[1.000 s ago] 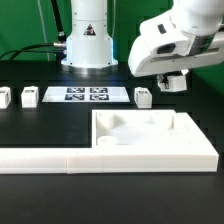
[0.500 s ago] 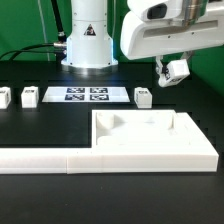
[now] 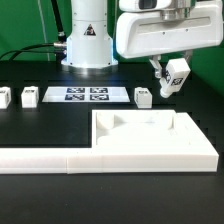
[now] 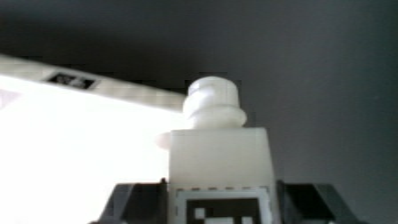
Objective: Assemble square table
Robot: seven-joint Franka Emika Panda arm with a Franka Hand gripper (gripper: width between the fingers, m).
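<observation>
My gripper (image 3: 170, 78) is shut on a small white tagged leg block (image 3: 174, 73) and holds it tilted in the air, above and behind the square table slab (image 3: 150, 128). The slab is white, with a round corner socket (image 3: 107, 142). In the wrist view the leg block (image 4: 217, 150) sits between the dark fingers (image 4: 139, 202), peg pointing away and tag toward the camera. The slab (image 4: 71, 130) shows beyond it with a tag on its side. Three more leg blocks stand on the table: one (image 3: 143, 97) close below the gripper and two (image 3: 29, 97) (image 3: 4, 98) at the exterior view's left.
The marker board (image 3: 85, 95) lies flat at the back, in front of the arm's base (image 3: 88, 45). A long white L-shaped rail (image 3: 45, 157) runs along the front and hugs the slab. The table top is black.
The hand has swung up with the leg block in it. The block has turned and now hangs tilted. The other parts have not moved.
</observation>
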